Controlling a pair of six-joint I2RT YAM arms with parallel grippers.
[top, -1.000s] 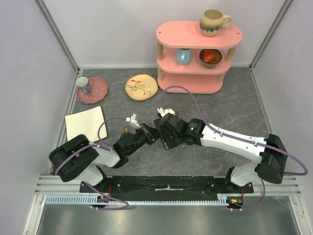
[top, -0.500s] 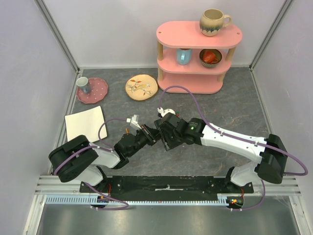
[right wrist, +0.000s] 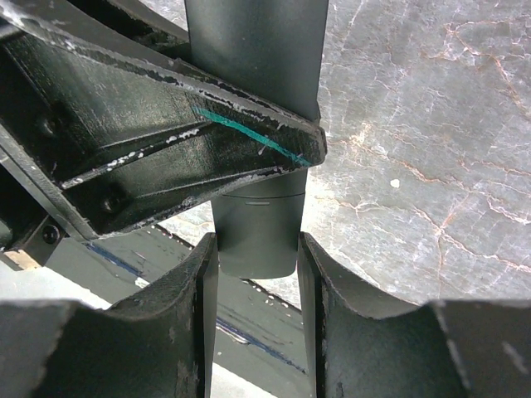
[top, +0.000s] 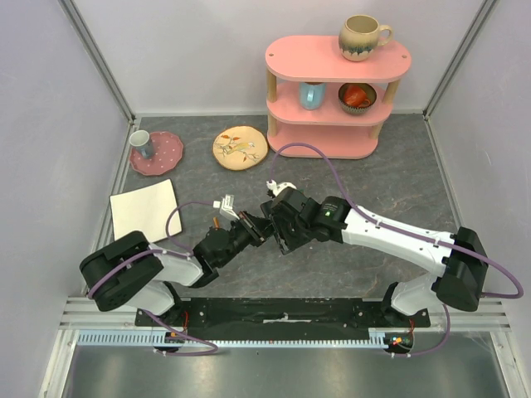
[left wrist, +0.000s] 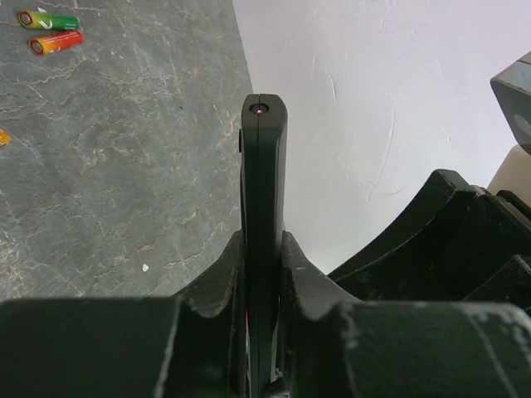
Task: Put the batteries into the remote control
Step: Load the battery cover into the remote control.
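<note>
The remote control (left wrist: 264,191) is a long slim black bar, seen edge-on in the left wrist view, with its length running away from the camera. My left gripper (top: 251,225) is shut on it and holds it above the table. My right gripper (top: 277,230) meets it from the right. In the right wrist view the remote's end (right wrist: 257,236) sits between my right fingers (right wrist: 203,298), which press its two sides. The left gripper's finger (right wrist: 191,157) crosses over it. At least three batteries lie on the table, one green-yellow (left wrist: 50,20), one red-orange (left wrist: 56,41) and one orange.
A pink three-tier shelf (top: 332,99) with mugs and a bowl stands at the back right. A floral plate (top: 239,148), a pink plate (top: 166,157) with a cup and a white square plate (top: 145,207) lie at the left. The table is dark grey stone.
The right arm has shifted slightly. Both grippers stay together at the remote.
</note>
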